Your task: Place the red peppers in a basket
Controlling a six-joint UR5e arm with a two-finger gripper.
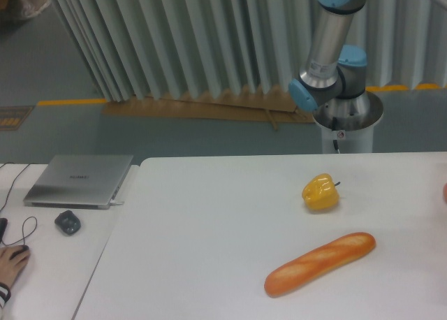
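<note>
Two foods, a glossy yellow bell pepper (320,192) and long orange-brown bread loaf (320,263), occupy our white tabletop (209,243); only a red sliver (445,191) crosses its right edge, our gripper unseen, so we must first reach.

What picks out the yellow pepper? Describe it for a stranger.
On the white table, look to the right half, near the robot arm's base. The yellow pepper sits just behind the bread loaf, apart from it. It is small, round and bright yellow; the loaf is long and orange-brown.
</note>
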